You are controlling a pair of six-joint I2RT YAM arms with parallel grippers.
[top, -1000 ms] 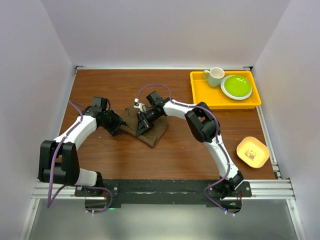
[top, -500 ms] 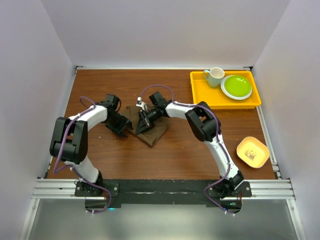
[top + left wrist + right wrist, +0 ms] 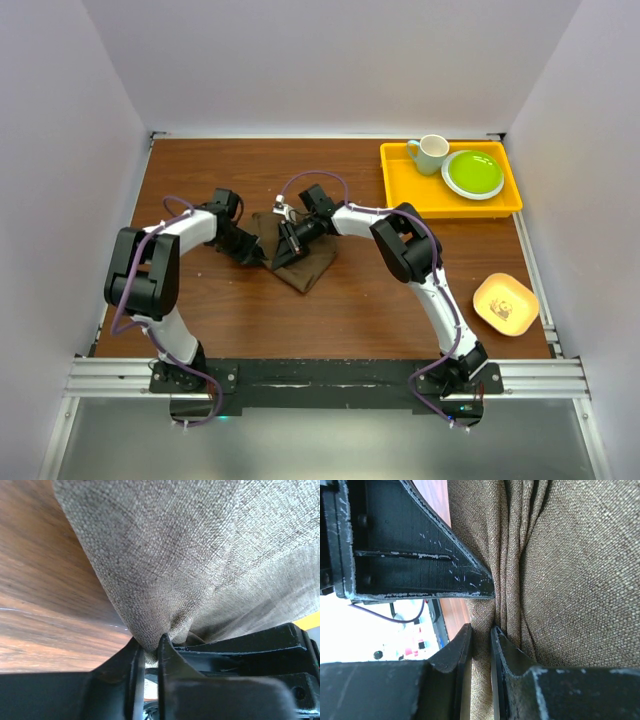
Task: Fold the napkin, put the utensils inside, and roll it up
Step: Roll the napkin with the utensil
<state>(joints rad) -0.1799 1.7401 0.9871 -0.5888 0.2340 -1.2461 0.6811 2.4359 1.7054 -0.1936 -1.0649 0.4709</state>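
Overhead view: the dark brown fabric napkin [image 3: 305, 265] is lying bunched at the middle of the brown wooden table [image 3: 400, 300]. The left gripper [image 3: 256, 256] and right gripper [image 3: 284, 250] are meeting at its left edge, probably to work a fold.

Left wrist view: the left gripper [image 3: 151, 647] is pinching a cloth corner.

Right wrist view: the right gripper [image 3: 480, 630] is clamping gathered pleats. No knife is showing.

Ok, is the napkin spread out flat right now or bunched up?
Bunched, not flat. The napkin lies gathered in a small creased heap, and the left tool and right tool each pinch a fold of it.
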